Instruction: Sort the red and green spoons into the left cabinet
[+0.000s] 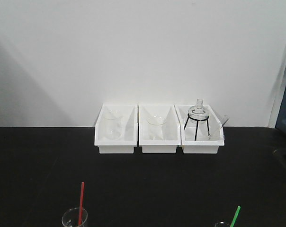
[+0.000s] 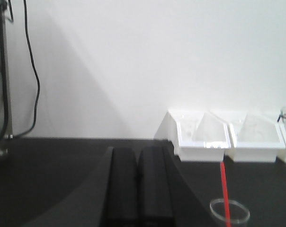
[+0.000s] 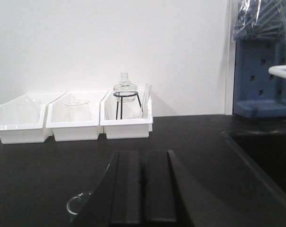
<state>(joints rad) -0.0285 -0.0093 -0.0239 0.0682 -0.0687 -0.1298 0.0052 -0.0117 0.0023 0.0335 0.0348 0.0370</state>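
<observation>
The red spoon point(image 1: 81, 202) stands handle-up in a clear glass beaker point(image 1: 74, 217) at the front left of the black table. The green spoon point(image 1: 235, 215) leans in another glass point(image 1: 222, 224) at the front right. In the left wrist view the red spoon point(image 2: 224, 189) rises from the beaker rim point(image 2: 229, 211), to the right of my left gripper point(image 2: 138, 153), which is shut and empty. My right gripper point(image 3: 143, 156) is shut and empty too, with a glass rim point(image 3: 78, 203) just to its left. The left cabinet is out of view.
Three white bins point(image 1: 159, 146) line the back wall, holding beakers and a flask on a black tripod point(image 1: 198, 120). A grey post with black cables point(image 2: 3, 94) stands far left. A sink point(image 3: 266, 156) and a blue pegboard point(image 3: 261, 71) lie to the right.
</observation>
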